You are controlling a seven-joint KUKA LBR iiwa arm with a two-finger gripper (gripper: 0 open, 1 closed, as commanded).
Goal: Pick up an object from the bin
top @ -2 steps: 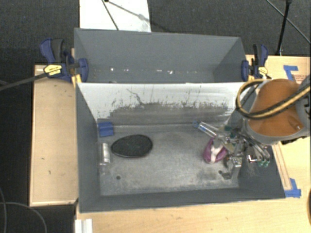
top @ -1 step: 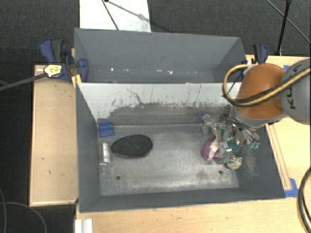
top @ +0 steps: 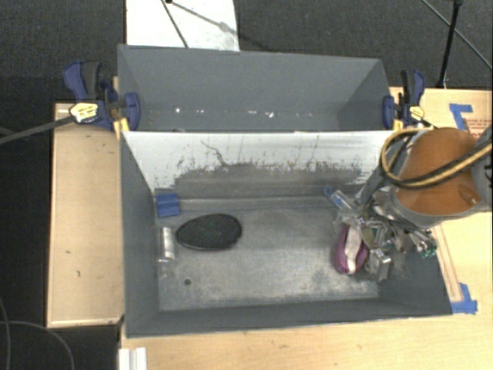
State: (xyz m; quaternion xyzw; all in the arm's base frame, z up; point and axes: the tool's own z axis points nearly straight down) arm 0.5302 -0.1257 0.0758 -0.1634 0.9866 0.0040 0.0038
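Note:
My gripper (top: 377, 243) is low in the right end of the bin, right against a purple and white rounded object (top: 347, 253) that lies on the floor there. The gripper's metal parts overlap that object's right side. Just behind them, a small blue and silver item (top: 337, 200) rests near the back wall.
At the left end lie a flat black oval (top: 209, 231), a small blue block (top: 167, 204) and a short silver cylinder (top: 165, 243). The arm, with its orange cover and cables, comes in over the right rim.

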